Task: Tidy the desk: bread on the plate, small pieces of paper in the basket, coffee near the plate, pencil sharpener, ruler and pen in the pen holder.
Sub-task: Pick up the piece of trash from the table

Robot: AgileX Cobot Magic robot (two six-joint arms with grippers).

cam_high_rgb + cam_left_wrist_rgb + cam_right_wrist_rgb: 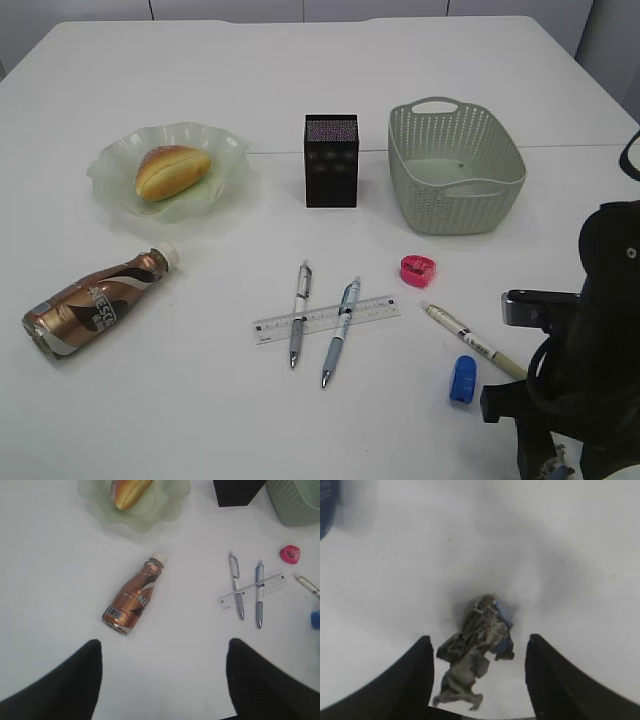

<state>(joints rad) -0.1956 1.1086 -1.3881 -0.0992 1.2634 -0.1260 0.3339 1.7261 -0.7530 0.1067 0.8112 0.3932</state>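
Observation:
The bread [172, 170] lies on the pale green plate [115, 185]. The coffee bottle [92, 303] lies on its side at the left; it also shows in the left wrist view [134, 594]. Two pens [299, 312] [340, 331] lie across the clear ruler [375, 309]. A third pen [470, 340] lies to the right. A pink sharpener [418, 270] and a blue sharpener [462, 379] sit near it. The black pen holder [330, 160] stands beside the green basket [455, 165]. My right gripper [477, 652] is open around a crumpled paper piece [472, 647] on the table. My left gripper [162, 652] is open and empty.
The right arm [580, 390] fills the lower right corner of the exterior view, partly hiding the paper there. The table lies well below the left gripper.

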